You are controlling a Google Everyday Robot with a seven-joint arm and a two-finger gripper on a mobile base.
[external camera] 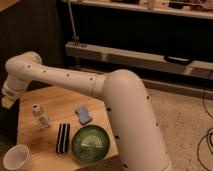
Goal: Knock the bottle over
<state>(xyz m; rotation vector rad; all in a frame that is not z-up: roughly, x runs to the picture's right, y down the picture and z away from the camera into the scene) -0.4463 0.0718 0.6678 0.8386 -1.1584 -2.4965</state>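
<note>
Bottle (41, 116) toppling was judged not yet accomplished: the bottle was found on its base, leaning a little if at all.

Nearest the camera, a white cup (17, 159) was seen at the front left corner of the wooden table (55, 97). To its right, a green bowl (91, 143) was set at the front edge. Just beside the bowl's left rim a dark oblong object (62, 137) was laid, apart from the cup.

Farther back, the small clear bottle with its white cap was placed toward the left of the tabletop, behind the cup and the dark object and touching neither. A blue sponge (83, 115) was laid to its right, near but apart.

Beyond and to the left of the bottle, the gripper (6, 100) was held at the left edge of the view, about level with the table's left side and apart from the bottle. Whether it was open or closed could not be told.

The white arm (65, 80) was stretched across from the right, above the back of the table. Behind everything, dark shelving (140, 30) was seen.

No contact with the bottle was shown. The approach to it and a sideways push against its upper part were therefore judged to be left, which is to say nearly the whole task.
</note>
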